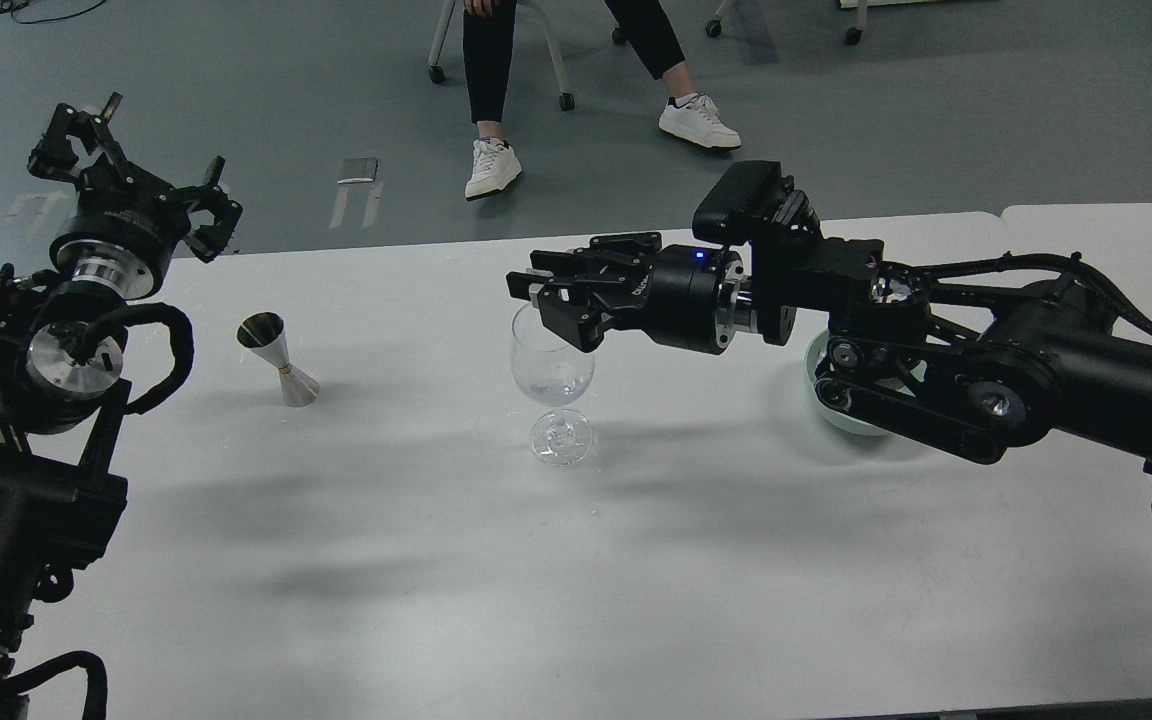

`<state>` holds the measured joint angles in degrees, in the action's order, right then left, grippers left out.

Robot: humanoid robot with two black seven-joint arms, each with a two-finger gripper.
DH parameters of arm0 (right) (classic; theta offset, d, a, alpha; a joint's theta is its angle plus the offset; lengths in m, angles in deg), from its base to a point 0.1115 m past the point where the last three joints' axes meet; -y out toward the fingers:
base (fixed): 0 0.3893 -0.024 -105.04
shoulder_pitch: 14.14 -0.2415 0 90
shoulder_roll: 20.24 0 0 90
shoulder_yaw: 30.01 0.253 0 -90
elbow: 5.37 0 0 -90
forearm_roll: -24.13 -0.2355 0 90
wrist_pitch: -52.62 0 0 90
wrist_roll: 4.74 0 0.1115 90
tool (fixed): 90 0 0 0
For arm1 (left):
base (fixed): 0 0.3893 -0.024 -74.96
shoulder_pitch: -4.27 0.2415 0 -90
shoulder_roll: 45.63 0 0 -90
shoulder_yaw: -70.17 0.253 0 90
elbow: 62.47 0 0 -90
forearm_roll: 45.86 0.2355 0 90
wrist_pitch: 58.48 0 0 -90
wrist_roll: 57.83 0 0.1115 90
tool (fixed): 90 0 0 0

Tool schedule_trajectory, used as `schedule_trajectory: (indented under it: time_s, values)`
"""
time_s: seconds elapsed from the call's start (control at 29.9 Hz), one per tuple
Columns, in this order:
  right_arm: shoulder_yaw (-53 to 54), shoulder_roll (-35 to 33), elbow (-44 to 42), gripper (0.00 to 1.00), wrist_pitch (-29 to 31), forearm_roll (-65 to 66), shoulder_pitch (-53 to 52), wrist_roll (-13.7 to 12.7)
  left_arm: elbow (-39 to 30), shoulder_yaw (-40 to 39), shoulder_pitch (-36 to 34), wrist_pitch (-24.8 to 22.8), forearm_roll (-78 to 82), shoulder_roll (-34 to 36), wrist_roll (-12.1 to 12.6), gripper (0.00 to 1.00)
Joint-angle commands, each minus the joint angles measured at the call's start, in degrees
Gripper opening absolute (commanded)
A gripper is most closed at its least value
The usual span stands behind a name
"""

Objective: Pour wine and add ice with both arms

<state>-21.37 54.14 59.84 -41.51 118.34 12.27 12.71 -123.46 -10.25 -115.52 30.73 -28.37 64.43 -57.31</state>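
A clear stemmed wine glass (552, 372) stands at mid-table; a little clear wine (553, 390) glints in the bottom of its bowl. My right gripper (534, 296) reaches in from the right and hovers just over the glass's rim. It is closed on a small whitish ice cube (533, 290) between its fingertips. My left gripper (136, 170) is raised at the far left, open wide and empty, beyond a silver jigger (281, 358). A pale green bowl (836, 418) lies under my right arm; its contents are hidden.
The white table (576, 560) has its far edge just behind the glass, and a second table top (1106, 225) abuts it at the far right. A seated person's legs and white shoes (492, 165) are on the floor beyond.
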Motion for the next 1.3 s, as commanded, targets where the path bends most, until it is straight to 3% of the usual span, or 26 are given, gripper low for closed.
schedule_trajectory:
  time_s: [0.0,0.43,0.53,0.6,0.64,0.8,0.94,1.04,1.27]
  values:
    - [0.06,-0.02,0.09,0.39,-0.09,-0.08,-0.04,0.13,0.00,0.00,0.00,0.00,0.00,0.06,0.18,0.96]
    - [0.24,-0.72,0.35,0.45,-0.35,-0.08,0.05,0.31,0.00,-0.18,0.00,0.00,0.00,0.15,0.26,0.96]
    - [1.29,-0.81,0.53,0.59,-0.79,-0.25,0.05,0.22,0.00,-0.18,0.00,0.00,0.00,0.15,0.18,0.96]
    - [3.92,-0.90,0.18,0.81,-0.79,-0.25,0.05,0.05,0.00,-0.09,0.00,0.00,0.00,0.15,0.26,0.96]
    - [6.28,-0.81,0.09,1.00,-0.79,-0.60,0.14,-0.04,0.00,-0.09,0.00,0.00,0.00,0.15,0.35,0.96]
    - [14.99,-0.19,-0.52,1.00,-0.88,-1.13,0.49,-0.31,-0.27,0.00,0.17,-1.23,0.00,0.15,0.53,0.97]
    - [28.25,1.38,-0.35,1.00,-1.23,-1.48,3.64,-0.22,-0.44,-0.09,0.26,-4.74,0.08,-0.02,0.35,0.97]
    - [39.92,6.82,-0.09,1.00,-2.63,-3.85,9.69,0.22,-1.05,-0.26,0.26,-8.77,0.00,0.24,0.18,0.97]
    - [51.91,15.36,-0.44,1.00,-8.16,-4.47,12.97,0.40,-0.36,-0.53,-1.06,-7.91,0.26,-0.20,-0.18,0.97]
